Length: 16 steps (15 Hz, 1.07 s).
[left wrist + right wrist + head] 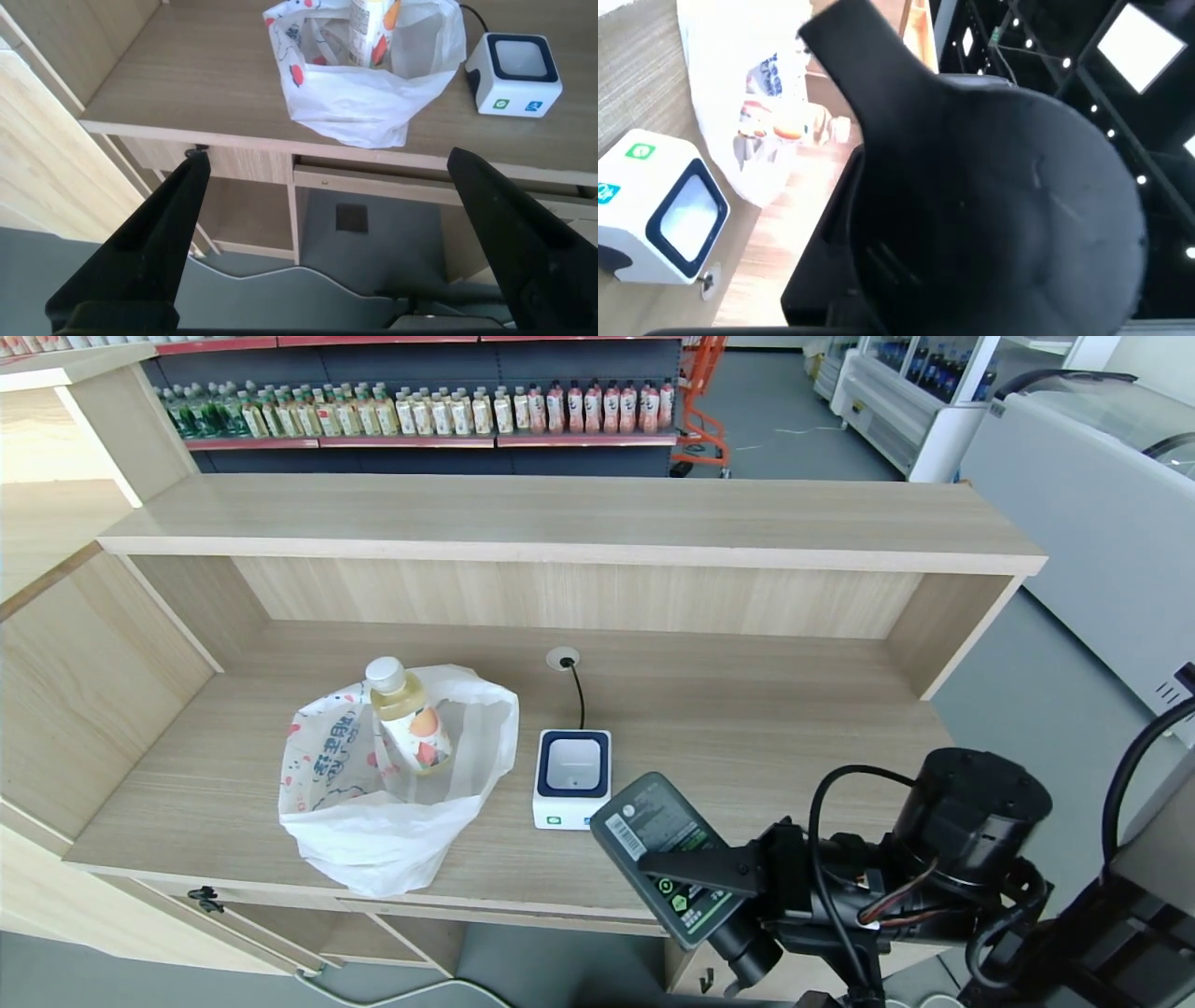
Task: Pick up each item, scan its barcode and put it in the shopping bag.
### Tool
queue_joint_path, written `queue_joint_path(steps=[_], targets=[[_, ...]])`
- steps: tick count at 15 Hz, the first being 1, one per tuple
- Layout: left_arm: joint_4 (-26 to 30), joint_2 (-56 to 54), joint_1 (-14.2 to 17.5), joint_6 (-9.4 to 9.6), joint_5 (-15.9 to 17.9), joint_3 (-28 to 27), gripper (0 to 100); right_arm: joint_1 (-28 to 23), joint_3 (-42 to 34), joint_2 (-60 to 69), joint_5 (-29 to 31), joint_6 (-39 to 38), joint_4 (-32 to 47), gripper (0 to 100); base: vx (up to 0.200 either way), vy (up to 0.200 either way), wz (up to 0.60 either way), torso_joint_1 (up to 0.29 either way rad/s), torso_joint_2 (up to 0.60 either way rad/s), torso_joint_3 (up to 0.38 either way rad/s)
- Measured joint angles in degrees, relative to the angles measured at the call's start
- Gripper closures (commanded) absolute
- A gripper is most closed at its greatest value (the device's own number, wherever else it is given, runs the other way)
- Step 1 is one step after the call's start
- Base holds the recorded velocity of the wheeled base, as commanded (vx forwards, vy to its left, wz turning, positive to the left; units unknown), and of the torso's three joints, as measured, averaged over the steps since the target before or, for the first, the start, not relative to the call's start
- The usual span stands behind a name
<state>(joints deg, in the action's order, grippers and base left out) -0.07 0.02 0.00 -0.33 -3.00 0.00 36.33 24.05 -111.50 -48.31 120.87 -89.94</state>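
My right gripper (pixel 674 877) is shut on a flat dark grey bottle (pixel 653 831) with a white barcode label and green marks. It holds the bottle tilted over the counter's front edge, just right of and nearer than the white scanner (pixel 572 777) (pixel 663 215). To the scanner's left sits the white shopping bag (pixel 373 812) (pixel 355 93), open, with a pale drink bottle (pixel 408 716) (pixel 372 23) standing inside. My left gripper (pixel 327 252) hangs open and empty beyond the counter's front edge, in front of the bag.
The wooden counter (pixel 747 728) has a raised back shelf and side walls. A black cable (pixel 578 695) runs from the scanner to a port at the back. A drawer (pixel 374 173) sits under the front edge. Shelves of bottles (pixel 420 411) stand behind.
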Motion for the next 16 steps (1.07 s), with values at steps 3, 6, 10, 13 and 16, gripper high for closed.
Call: queue_joint_path(steps=[3, 6, 10, 13, 16], targets=[[0.0, 0.0, 0.0, 0.0, 0.02, 0.0, 0, 0.55, 0.28, -2.23, -1.06, 1.04, 0.02, 100, 0.0, 0.0, 0.0, 0.0, 0.0, 0.0], [0.0, 0.0, 0.0, 0.01, 0.0, 0.0, 0, 0.63, 2.33, -4.44, -2.71, 1.04, 0.0, 100, 0.0, 0.0, 0.0, 0.0, 0.0, 0.0], [0.0, 0.0, 0.0, 0.0, 0.0, 0.0, 0, 0.5, 2.88, -6.36, -3.25, 2.62, 0.02, 100, 0.0, 0.0, 0.0, 0.0, 0.0, 0.0], [0.0, 0.0, 0.0, 0.0, 0.02, 0.0, 0, 0.46, 3.06, -7.17, -4.9, 3.69, 0.0, 100, 0.0, 0.0, 0.0, 0.0, 0.0, 0.0], [0.0, 0.0, 0.0, 0.0, 0.0, 0.0, 0, 0.6, 4.8, -8.11, -6.56, 3.97, 0.0, 100, 0.0, 0.0, 0.0, 0.0, 0.0, 0.0]])
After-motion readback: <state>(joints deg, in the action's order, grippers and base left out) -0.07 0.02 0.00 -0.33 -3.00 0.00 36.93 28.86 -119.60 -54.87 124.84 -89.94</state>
